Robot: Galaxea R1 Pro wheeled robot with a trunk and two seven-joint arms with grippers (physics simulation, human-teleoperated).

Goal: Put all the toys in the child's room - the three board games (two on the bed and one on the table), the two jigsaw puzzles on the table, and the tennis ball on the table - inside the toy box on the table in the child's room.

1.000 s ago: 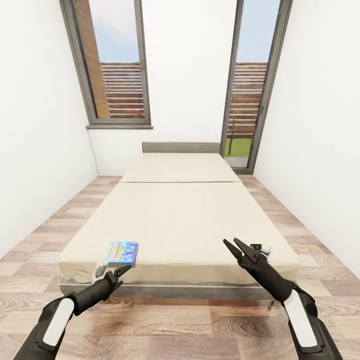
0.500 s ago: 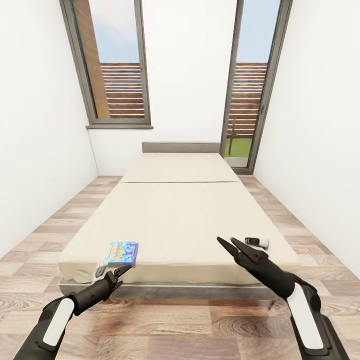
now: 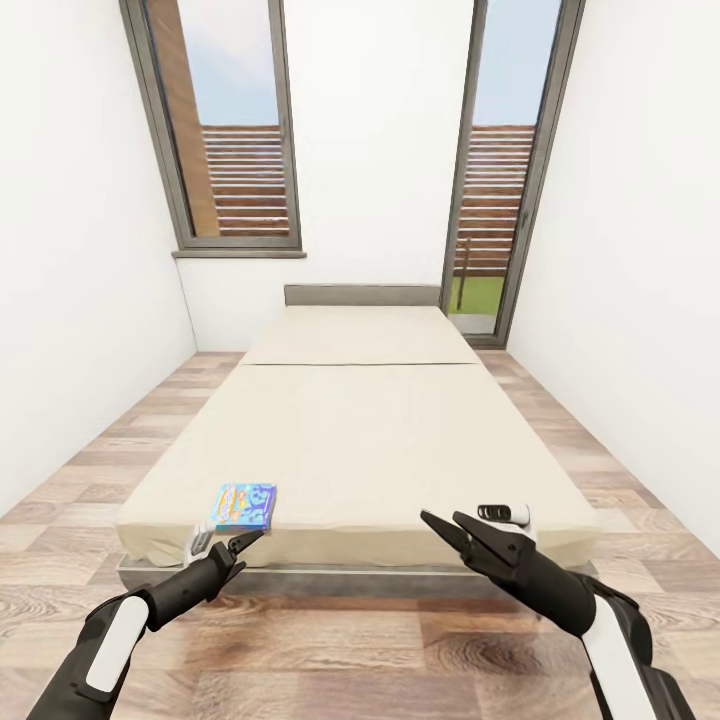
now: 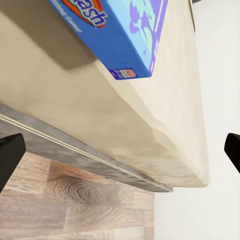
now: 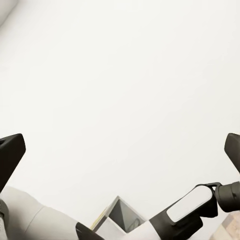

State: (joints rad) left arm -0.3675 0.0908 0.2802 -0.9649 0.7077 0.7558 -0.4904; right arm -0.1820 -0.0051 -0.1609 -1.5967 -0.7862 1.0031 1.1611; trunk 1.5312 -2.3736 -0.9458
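Step in hand: fetching the small blue board game (image 3: 245, 506) off the bed (image 3: 380, 440). Left gripper (image 3: 238, 547) released, empty, game just beyond its tips. Right gripper (image 3: 455, 532) released, idle. Next: reach forward, close on box edge

Beige bed (image 3: 360, 430) bears one blue board game (image 3: 245, 505), apparently flat.

Blue board game (image 3: 245, 506) (purple splashes), beige bed (image 3: 360, 440), wood-plank floor (image 3: 330, 650)
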